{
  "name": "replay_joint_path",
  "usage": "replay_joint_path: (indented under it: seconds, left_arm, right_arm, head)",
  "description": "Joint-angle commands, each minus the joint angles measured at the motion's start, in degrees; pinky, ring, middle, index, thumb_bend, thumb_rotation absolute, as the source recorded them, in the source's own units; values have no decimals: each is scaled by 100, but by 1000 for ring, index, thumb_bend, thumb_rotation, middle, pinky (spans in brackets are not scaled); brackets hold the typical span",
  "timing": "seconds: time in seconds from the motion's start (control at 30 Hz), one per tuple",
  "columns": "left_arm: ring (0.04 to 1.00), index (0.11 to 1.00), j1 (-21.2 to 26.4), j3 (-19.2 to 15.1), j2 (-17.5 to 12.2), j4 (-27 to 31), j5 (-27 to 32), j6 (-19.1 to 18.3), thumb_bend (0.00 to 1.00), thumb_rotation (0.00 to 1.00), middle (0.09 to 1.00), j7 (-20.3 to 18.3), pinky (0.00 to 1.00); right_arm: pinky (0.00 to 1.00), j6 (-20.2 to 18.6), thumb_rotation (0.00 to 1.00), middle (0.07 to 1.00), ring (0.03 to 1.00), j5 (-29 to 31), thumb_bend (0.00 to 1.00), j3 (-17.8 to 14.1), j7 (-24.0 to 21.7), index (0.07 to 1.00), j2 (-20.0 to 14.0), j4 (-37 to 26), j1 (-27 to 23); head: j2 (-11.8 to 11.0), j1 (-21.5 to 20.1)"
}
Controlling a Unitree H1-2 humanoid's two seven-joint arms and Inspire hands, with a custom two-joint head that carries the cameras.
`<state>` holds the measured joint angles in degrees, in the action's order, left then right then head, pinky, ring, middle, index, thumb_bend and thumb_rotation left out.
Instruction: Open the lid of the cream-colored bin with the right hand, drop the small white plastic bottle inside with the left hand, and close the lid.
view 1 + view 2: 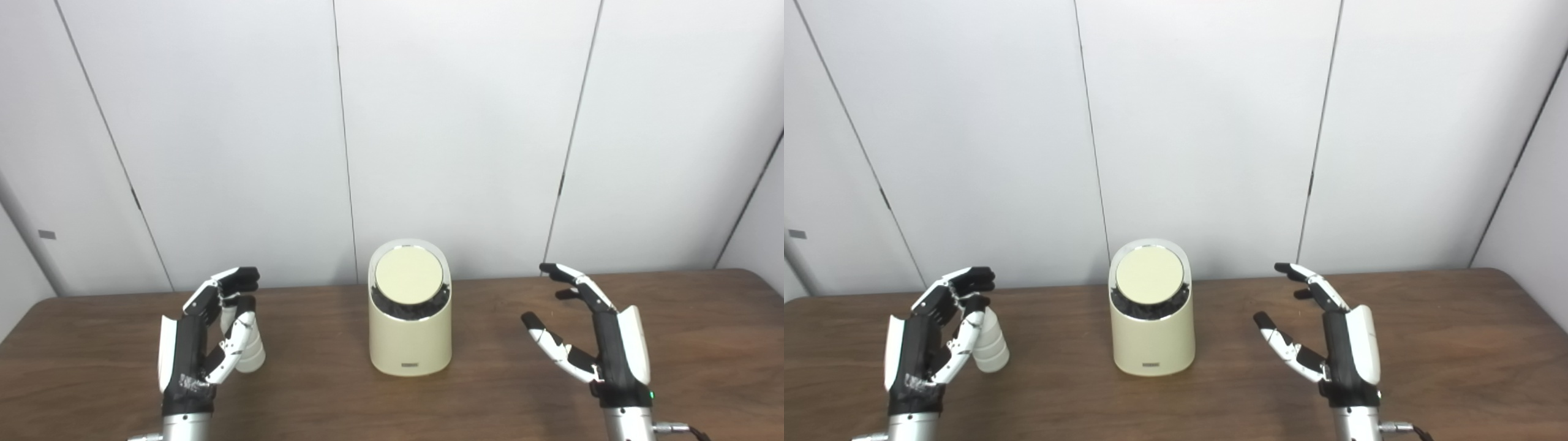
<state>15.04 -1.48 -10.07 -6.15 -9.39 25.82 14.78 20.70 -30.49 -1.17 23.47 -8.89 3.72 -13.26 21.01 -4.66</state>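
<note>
A cream-colored bin is standing upright at the middle of a dark wood-grain table, its body a smooth rounded cylinder with a small dark label low on its front. Its top is slanting toward the cameras, and a flat round lid of the same matte cream is lying closed within a thin shiny rim, with a crumpled black liner showing in a crescent below the disc.

The left hand, black in the palm with white glossy shells along its back and fingers, is half curled in front of the small white plastic bottle. The bottle is ribbed along its side, standing on the table well to the left of the bin; the fingers are arching in front of its top while the thumb is passing in front of its side, and the hand is not holding it.

The right hand is hovering over the table to the right of the bin, well apart from it, fingers spread and extended, thumb splayed toward the bin, holding nothing

Behind the table, pale smooth wall panels are meeting at thin dark seams
</note>
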Motion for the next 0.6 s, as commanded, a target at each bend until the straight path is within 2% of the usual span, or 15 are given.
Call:
replay_joint_path:
  seconds: [0.0,0.27,0.57]
  left_arm:
    - [681,693,161,-23,-90,100,-52,109,284,468,702,43,604]
    - [684,693,179,-19,-88,61,10,103,288,445,703,21,603]
    - [681,694,177,-25,-78,110,-3,107,275,447,702,-6,601]
  right_arm:
    - [614,134,400,765,748,18,273,-25,35,739,6,-212,-126]
    - [605,143,377,764,744,26,270,-21,41,730,10,-175,-147]
    - [596,71,443,762,733,-36,296,-19,28,735,21,-267,-184]
  head:
    - [-8,-7]
    - [-11,-8]
    - [30,-27]
